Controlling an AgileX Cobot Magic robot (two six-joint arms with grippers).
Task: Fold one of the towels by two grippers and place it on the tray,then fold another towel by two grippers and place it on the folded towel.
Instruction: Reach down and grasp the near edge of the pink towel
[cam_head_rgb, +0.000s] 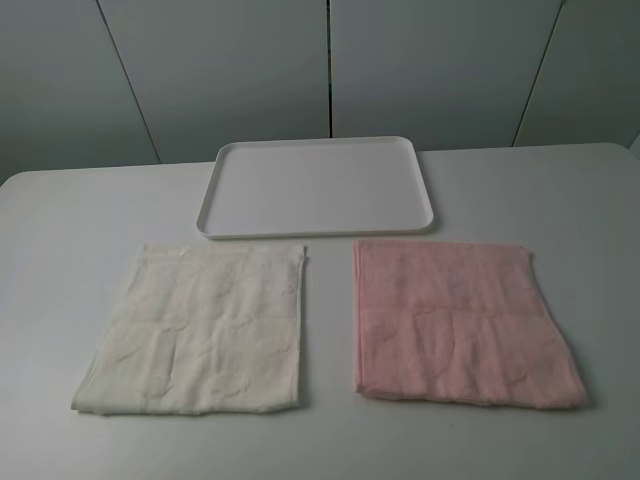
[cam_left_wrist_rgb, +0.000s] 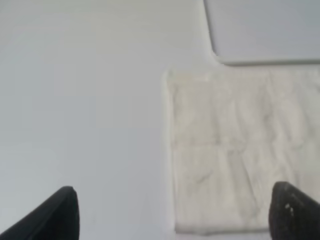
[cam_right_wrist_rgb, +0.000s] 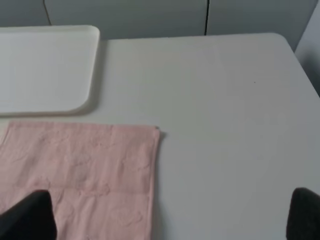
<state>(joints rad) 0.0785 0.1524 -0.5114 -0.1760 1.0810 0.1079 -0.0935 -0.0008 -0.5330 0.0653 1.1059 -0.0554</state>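
**Exterior high view.** White table (cam_head_rgb: 60, 260) in front of pale grey wall panels (cam_head_rgb: 230, 70) with dark seams. The tray (cam_head_rgb: 316, 231) lies flat at the far middle of the table, nothing on it. The cream towel (cam_head_rgb: 195, 330) is spread flat near its left front corner and the pink towel (cam_head_rgb: 460, 322) near its right front corner. Both are unfolded and creased. They lie just short of the tray's front rim, with a strip of bare table between them.

**Left wrist view.** The left gripper (cam_left_wrist_rgb: 174, 188) is spread wide and holds nothing. Only its two black finger tips (cam_left_wrist_rgb: 55, 215) show. One is seen against bare table and the other against the cream towel (cam_left_wrist_rgb: 235, 145), near its edge. The camera looks down on the towel's corner and side edge, with a rounded corner of the tray (cam_left_wrist_rgb: 265, 30) just beyond.

**Right wrist view.** The right gripper (cam_right_wrist_rgb: 171, 191) is likewise spread fully apart and empty. One finger tip is seen against the pink towel (cam_right_wrist_rgb: 80, 165) and the other against bare table (cam_right_wrist_rgb: 225, 125). The towel's far corner lies flat, close to the tray (cam_right_wrist_rgb: 45, 65) corner but not touching it. The table's far edge and the wall panels (cam_right_wrist_rgb: 125, 15) show behind.
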